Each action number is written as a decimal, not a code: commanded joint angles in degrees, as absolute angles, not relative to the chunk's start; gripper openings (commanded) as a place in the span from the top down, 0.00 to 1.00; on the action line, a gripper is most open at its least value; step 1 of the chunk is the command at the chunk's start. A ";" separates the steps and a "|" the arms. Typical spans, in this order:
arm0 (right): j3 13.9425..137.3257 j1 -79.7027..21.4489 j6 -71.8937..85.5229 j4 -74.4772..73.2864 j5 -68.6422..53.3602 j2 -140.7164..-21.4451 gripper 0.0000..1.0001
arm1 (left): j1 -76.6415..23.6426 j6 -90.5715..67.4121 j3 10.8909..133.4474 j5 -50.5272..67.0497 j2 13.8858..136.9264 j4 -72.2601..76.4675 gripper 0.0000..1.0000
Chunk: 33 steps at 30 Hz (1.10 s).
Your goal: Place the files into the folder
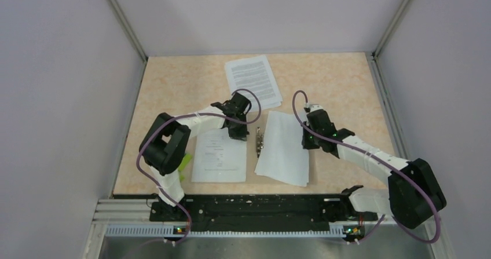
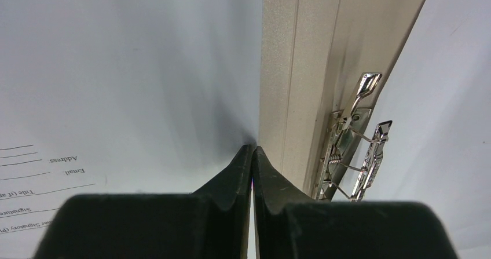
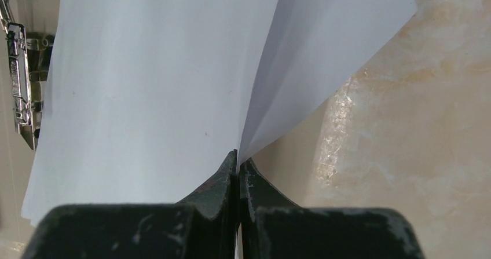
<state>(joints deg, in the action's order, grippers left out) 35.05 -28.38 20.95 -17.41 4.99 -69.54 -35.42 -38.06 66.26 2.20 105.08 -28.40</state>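
Left end effector [image 2: 253, 150] pinches white files [image 2: 116, 68] printed with black lines; right end effector [image 3: 238, 157] pinches blank-faced sheets [image 3: 145, 68] beside tan folder [image 2: 284, 68] with metal clip [image 2: 356, 137].

We see a robotics lab test cell built around a speckled beige tabletop [image 1: 173, 85]. Plain pale wall panels [image 1: 58, 97], held in bare aluminium posts [image 1: 124, 21], close it in on the left, right and far sides. Along the tabletop's near edge, a black mounting rail [image 1: 255, 205] carries two cabled robot arms, the left arm [image 1: 168, 146] and the right arm [image 1: 370, 154].
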 commanded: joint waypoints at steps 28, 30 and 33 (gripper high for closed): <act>44.52 -34.71 15.52 -15.94 14.17 -79.87 1.00 | -33.57 -36.31 61.71 -0.33 105.97 -32.43 0.91; 44.95 -34.68 15.49 -16.04 14.70 -80.46 1.00 | -33.66 -36.46 61.95 -0.26 106.20 -32.49 0.92; 45.77 -34.65 15.65 -16.50 15.56 -81.37 0.99 | -33.74 -36.60 62.20 -0.27 106.34 -32.46 0.92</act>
<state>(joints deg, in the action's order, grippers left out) 42.30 -34.00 16.05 -17.23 13.06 -80.01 -33.52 -37.98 63.31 3.22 102.83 -27.00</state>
